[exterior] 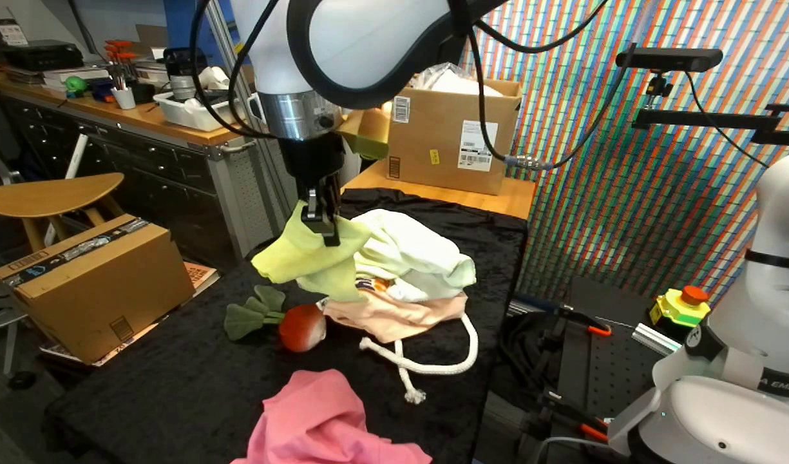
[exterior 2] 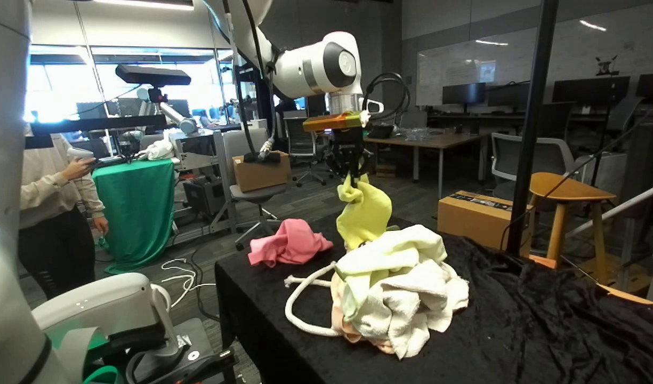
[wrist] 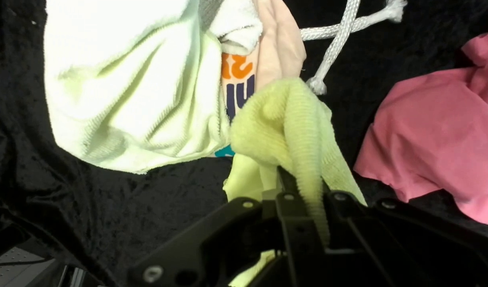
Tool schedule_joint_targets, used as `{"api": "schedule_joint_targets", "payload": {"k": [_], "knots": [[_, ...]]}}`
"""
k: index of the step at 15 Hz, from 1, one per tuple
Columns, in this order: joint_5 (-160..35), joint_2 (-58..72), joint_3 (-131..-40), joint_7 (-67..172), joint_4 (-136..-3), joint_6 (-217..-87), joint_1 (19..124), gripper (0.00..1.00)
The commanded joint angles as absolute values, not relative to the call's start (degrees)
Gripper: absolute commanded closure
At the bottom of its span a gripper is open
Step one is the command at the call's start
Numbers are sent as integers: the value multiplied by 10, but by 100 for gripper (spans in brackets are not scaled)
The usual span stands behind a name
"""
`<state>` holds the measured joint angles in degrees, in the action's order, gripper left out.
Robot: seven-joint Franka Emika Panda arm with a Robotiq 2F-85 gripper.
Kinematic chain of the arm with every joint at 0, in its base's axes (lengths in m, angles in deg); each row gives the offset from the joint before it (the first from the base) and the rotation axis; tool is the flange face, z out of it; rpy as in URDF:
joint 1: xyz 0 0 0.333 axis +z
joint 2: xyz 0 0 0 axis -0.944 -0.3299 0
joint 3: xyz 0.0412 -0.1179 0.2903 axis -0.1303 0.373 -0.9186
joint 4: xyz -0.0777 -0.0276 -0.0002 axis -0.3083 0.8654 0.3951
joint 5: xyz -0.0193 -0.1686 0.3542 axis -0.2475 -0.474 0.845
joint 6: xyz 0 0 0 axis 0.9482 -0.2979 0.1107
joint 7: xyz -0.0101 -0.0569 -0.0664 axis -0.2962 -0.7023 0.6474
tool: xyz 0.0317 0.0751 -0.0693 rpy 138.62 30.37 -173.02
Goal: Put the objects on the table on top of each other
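Note:
My gripper [exterior: 330, 237] is shut on a yellow-green cloth [exterior: 313, 258], pinched between the fingers in the wrist view [wrist: 303, 179]. The cloth hangs at the pile's edge; I cannot tell if it touches. The pile is a peach bag [exterior: 400, 316] with a white rope handle [exterior: 433, 368], a white towel [exterior 2: 406, 304] and a pale lime cloth [wrist: 140, 103] on top. A pink cloth [exterior: 323, 419] lies crumpled apart; it also shows in the wrist view [wrist: 439, 135]. A red-and-white plush radish [exterior: 301, 327] with green leaves lies beside the bag, out of the wrist view.
A black velvet cloth covers the table [exterior: 175, 393]. A large cardboard box [exterior: 452, 135] stands at its far end, and another box [exterior: 104, 290] stands beside it. The base of my own arm [exterior: 735, 412] stands past the table edge. A dark post [exterior 2: 534, 128] rises behind the table.

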<state>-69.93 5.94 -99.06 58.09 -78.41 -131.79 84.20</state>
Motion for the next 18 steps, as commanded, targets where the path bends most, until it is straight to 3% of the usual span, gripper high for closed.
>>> {"api": "schedule_joint_targets", "payload": {"k": [1,2,10,12,18], "knots": [[-718,37,-985,535,-768,-1328,850,83],[-719,31,-982,523,-765,-1328,851,63],[-717,22,-972,488,-750,-1322,851,4],[-714,24,-974,486,-745,-1319,852,0],[-705,13,-995,475,-722,-1318,880,0]]}}
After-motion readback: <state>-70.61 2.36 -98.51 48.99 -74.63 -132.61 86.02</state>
